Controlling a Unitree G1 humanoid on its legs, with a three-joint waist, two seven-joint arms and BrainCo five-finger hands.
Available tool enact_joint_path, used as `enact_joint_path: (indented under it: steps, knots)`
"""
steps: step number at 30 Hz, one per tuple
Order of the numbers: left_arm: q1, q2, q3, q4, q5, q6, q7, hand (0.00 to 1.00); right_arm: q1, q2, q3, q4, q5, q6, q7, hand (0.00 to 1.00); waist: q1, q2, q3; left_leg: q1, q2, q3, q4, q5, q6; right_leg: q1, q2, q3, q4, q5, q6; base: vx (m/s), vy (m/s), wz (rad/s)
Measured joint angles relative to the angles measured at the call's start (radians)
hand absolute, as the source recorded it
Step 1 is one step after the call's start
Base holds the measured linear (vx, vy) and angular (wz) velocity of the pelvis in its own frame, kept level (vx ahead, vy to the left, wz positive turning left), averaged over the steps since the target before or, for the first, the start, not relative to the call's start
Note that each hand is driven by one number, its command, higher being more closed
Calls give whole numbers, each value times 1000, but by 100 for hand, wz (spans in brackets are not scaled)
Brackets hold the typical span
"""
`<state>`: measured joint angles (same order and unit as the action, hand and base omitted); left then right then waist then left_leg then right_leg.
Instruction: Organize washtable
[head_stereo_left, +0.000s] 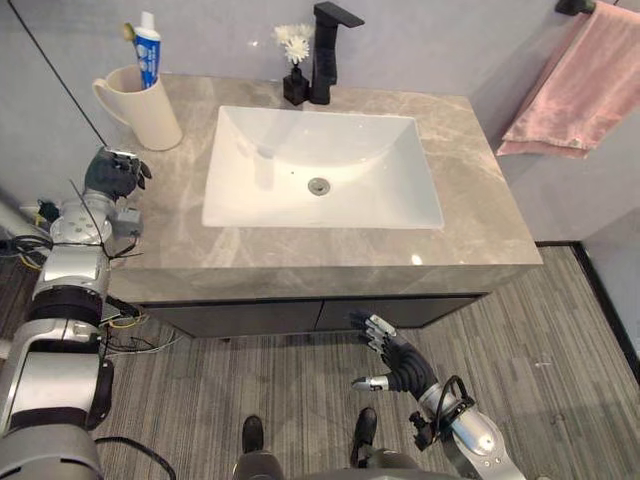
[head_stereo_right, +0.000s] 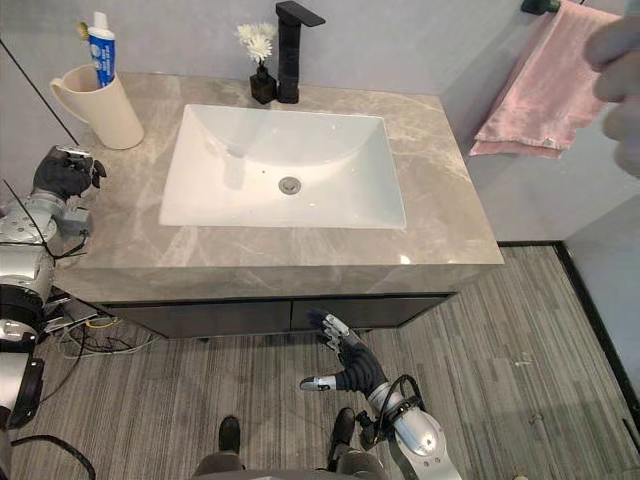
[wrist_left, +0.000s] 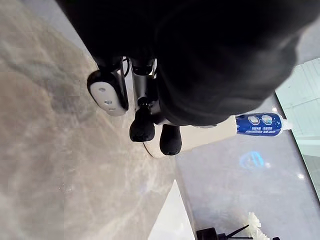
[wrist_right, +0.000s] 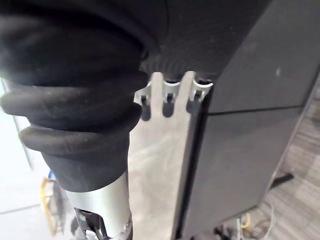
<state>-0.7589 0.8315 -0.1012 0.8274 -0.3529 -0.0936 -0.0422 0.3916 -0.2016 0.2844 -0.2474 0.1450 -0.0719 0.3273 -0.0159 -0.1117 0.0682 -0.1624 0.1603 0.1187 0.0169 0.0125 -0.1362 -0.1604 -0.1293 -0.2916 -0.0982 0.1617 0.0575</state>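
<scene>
Now our left hand (head_stereo_left: 115, 172) hovers over the marble counter's (head_stereo_left: 480, 200) left edge, fingers curled in and holding nothing, near the beige cup (head_stereo_left: 145, 115). Our right hand (head_stereo_left: 395, 362) hangs low before the dark cabinet front (head_stereo_left: 250, 318), fingers spread straight, empty. The cup stands at the back left corner, handle outward. A blue-and-white toothpaste tube (head_stereo_left: 148, 50) stands upright in it, cap up, beside a toothbrush (head_stereo_left: 128, 32). The left wrist view shows the tube past our dark fingertips (wrist_left: 142, 129). The eye views take in the white sink (head_stereo_left: 260, 190), black faucet (head_stereo_left: 325, 60), flower vase (head_stereo_left: 295, 85) and pink towel (head_stereo_left: 570, 90).
</scene>
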Motion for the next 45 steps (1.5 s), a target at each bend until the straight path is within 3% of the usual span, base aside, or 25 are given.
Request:
enact_joint_path:
  steps: [5,11,13,17,26,28,37,45]
  knots:
    - [-22,1,30,25,-9,1,4,100,8,1,-1,0,-1,0,-8,0,-7,-4,0,-6,6,23,0,-1,-1,-21,6,21,0,6,-2,-6,-10,-14]
    - [-133,67,22,65,-11,1,23,100,15,23,-5,0,-11,-1,-22,0,-26,-58,3,-28,17,52,0,-1,-2,-63,17,50,0,17,-12,-8,-18,-14]
    - [-151,72,18,69,-11,1,24,100,22,24,-6,0,-14,-1,-22,0,-27,-64,3,-31,17,56,0,-1,-2,-68,17,52,0,18,-13,13,-7,-10]
    - [-283,158,-27,105,-11,0,26,100,47,43,-9,0,-21,-14,-24,0,-34,-119,27,-52,39,83,30,-16,-19,-95,30,76,0,30,-27,4,-19,-22]
    - [-396,219,-90,169,-11,0,47,100,65,43,-20,-3,-21,-33,-23,0,-41,-166,73,-101,75,78,59,-30,-41,-131,60,71,0,33,-36,-2,-25,-4]
    - [-447,236,-106,176,-11,0,47,100,67,43,-20,-4,-21,-34,-23,0,-56,-181,84,-129,76,71,65,-28,-43,-153,60,65,0,35,-40,-11,7,5]
    - [-532,242,-131,181,-11,-46,51,100,74,42,-19,-15,-21,-39,-19,0,-63,-189,138,-167,85,46,88,-29,-40,-164,68,42,1,46,-50,31,14,6]
    - [-591,242,-136,181,-13,-48,88,100,69,34,-18,-62,-18,-46,-22,0,-72,-183,165,-191,108,46,97,-32,-44,-194,89,45,0,118,-36,-2,11,-6]
